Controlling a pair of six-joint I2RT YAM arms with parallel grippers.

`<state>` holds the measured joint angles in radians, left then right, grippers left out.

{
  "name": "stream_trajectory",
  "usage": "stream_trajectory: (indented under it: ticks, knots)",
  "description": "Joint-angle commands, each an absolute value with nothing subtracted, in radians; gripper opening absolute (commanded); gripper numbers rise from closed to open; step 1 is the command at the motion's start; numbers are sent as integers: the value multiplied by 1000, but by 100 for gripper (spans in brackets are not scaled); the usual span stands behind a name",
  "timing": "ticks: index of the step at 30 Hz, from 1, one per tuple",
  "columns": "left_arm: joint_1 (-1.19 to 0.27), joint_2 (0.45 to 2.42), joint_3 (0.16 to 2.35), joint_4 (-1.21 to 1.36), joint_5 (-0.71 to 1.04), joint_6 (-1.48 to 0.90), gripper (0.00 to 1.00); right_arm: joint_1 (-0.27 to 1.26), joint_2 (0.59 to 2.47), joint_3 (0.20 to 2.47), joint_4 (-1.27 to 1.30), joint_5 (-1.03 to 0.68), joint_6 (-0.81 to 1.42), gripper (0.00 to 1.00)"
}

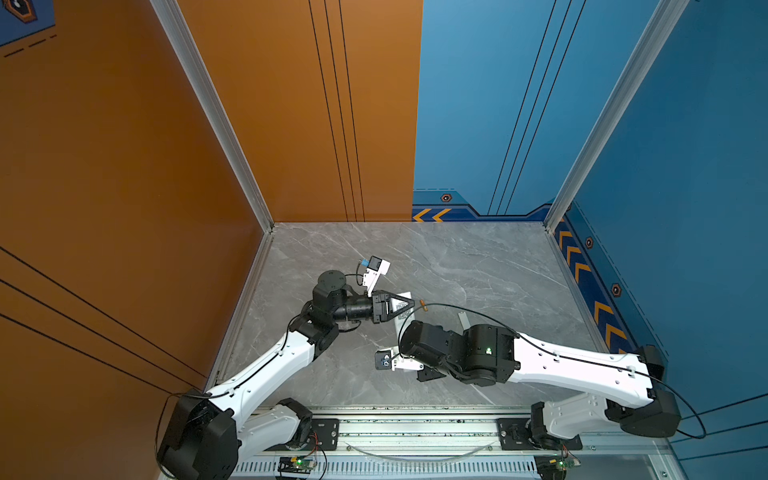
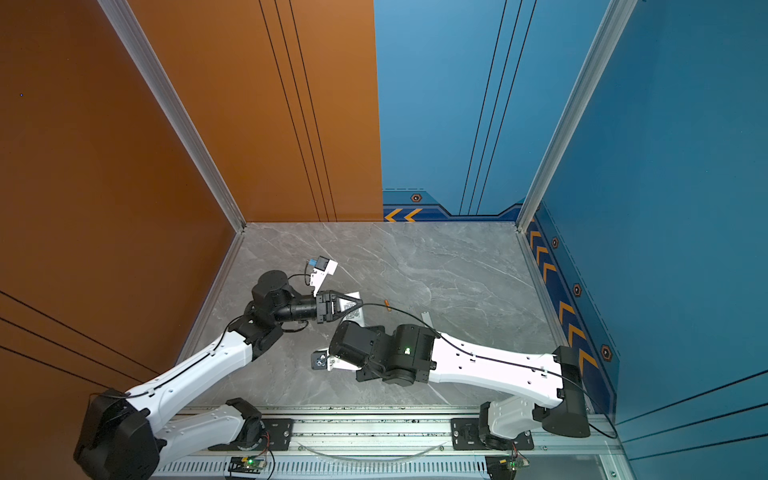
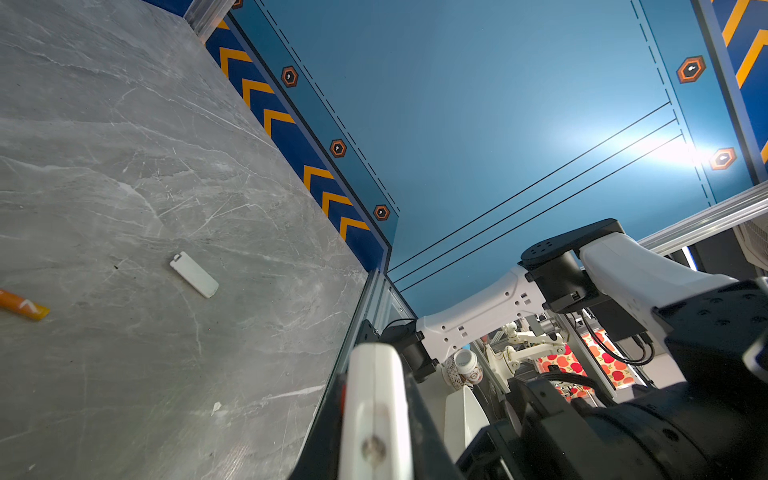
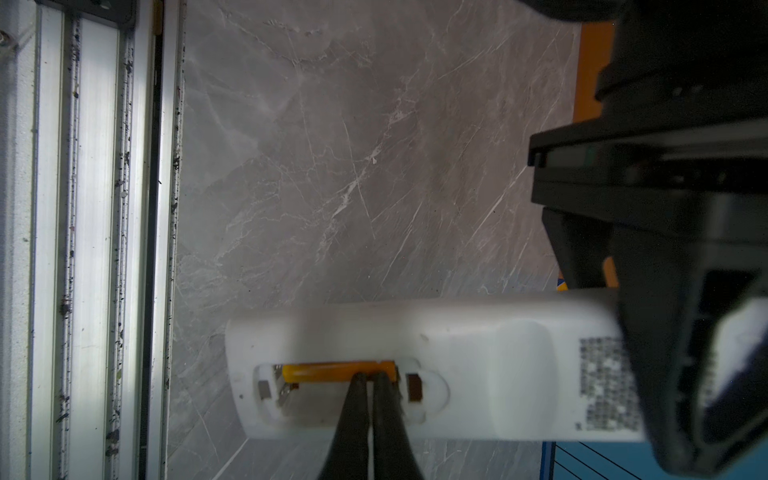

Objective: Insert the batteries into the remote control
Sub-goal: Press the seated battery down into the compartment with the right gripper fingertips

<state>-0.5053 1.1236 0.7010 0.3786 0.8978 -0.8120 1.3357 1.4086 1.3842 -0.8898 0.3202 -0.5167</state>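
Note:
My left gripper (image 1: 409, 306) is shut on the remote control (image 1: 404, 316), a white bar held sideways above the table; its back with the printed code shows in both top views (image 2: 353, 315). The right wrist view looks into the remote control's (image 4: 498, 374) open compartment, where one orange battery (image 4: 328, 371) lies along the far slot. My right gripper (image 4: 370, 378) is shut, its black tips pressed together against that battery's end. A second battery (image 1: 422, 305) lies loose on the table just beyond the remote, also in the left wrist view (image 3: 23, 305).
A small flat white cover plate (image 1: 462, 320) lies on the grey marble table (image 1: 478, 266) right of the loose battery, also in the left wrist view (image 3: 194, 274). An aluminium rail (image 1: 415, 432) runs along the front edge. Orange and blue walls enclose the table.

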Motion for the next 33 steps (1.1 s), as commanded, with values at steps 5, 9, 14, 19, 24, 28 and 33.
stream_trajectory:
  ticks: [5,9,14,19,24,28,33]
  knots:
    - [-506,1098,707,439,925,-844,0,1341,1439,1385,-900,322,-457,0]
    - [-505,1091,706,439,920,-844,0,1342,1438,1385,-897,322,-460,0]
    - [-503,1089,695,440,919,-843,0,1343,1434,1394,-895,321,-457,0]
    - [-496,1083,684,440,916,-842,0,1343,1427,1408,-893,317,-447,0]
    - [-488,1081,684,427,916,-838,0,1347,1412,1407,-884,316,-441,1]
    - [-486,1081,685,423,916,-836,0,1349,1404,1404,-881,318,-435,3]
    - [-484,1078,683,400,908,-822,0,1354,1390,1411,-874,322,-426,13]
